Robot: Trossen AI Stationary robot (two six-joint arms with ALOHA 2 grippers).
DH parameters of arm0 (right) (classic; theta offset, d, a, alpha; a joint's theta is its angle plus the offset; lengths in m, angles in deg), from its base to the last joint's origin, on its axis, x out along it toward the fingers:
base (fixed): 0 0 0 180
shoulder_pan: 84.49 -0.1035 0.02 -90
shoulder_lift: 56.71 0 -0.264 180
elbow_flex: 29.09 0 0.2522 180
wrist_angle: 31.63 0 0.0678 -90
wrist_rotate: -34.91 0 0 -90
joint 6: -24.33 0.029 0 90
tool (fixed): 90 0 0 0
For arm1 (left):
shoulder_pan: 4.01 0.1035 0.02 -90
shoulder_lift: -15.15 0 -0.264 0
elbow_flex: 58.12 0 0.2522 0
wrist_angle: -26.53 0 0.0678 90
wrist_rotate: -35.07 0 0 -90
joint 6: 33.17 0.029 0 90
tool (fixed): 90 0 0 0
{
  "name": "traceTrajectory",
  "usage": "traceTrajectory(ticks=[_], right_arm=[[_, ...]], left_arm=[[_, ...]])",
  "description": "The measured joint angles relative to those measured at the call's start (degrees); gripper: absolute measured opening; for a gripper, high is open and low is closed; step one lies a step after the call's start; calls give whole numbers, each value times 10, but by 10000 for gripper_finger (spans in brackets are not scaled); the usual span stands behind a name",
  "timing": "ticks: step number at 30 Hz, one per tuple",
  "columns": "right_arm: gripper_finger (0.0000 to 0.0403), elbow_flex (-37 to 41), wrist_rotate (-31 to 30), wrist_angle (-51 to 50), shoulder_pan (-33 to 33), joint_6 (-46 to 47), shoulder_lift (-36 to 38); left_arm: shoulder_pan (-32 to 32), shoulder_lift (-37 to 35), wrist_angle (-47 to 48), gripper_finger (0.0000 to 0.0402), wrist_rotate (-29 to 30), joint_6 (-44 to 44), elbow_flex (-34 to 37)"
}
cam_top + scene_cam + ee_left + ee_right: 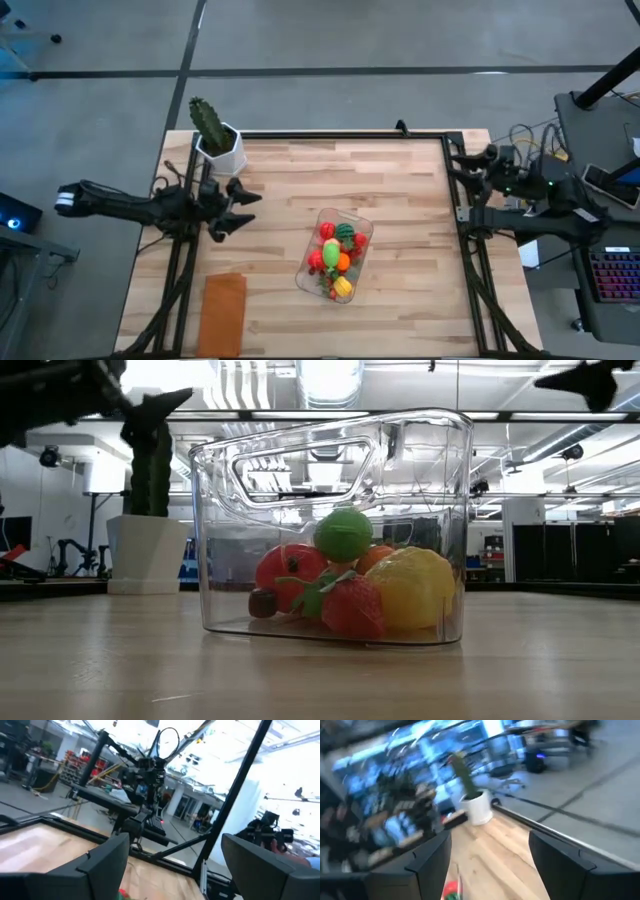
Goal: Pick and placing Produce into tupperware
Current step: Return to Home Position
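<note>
All produce (pixel 336 256) in tupperware (pixel 360 223), left claw (pixel 244 210) near, right claw (pixel 466 187) farther

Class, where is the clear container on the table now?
High view: the clear container sits near the middle of the table, produce inside, right of the flat orange-brown rectangle.

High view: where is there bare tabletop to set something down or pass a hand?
Bare wood: between tupperware and the table's right rail; the far band from cactus to right claw; the near edge right of the orange rectangle. Crowded: the left side, with the left claw beside the cactus, and the tupperware holding produce.
</note>
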Motion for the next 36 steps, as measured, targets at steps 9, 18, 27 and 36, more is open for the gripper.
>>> traceTrajectory(ticks=[9, 18, 27, 36], right_arm=[[258, 64, 170, 9, 0, -20, 102], [258, 183, 244, 176, 0, -40, 104], [258, 318, 251, 341, 0, 4, 103], [258, 411, 234, 356, 0, 18, 79]], left_arm=[[0, -137, 69, 301, 41, 16, 76], [0, -210, 174, 301, 68, 15, 77], [0, -214, 267, 301, 63, 15, 78], [0, -187, 269, 301, 62, 15, 78]])
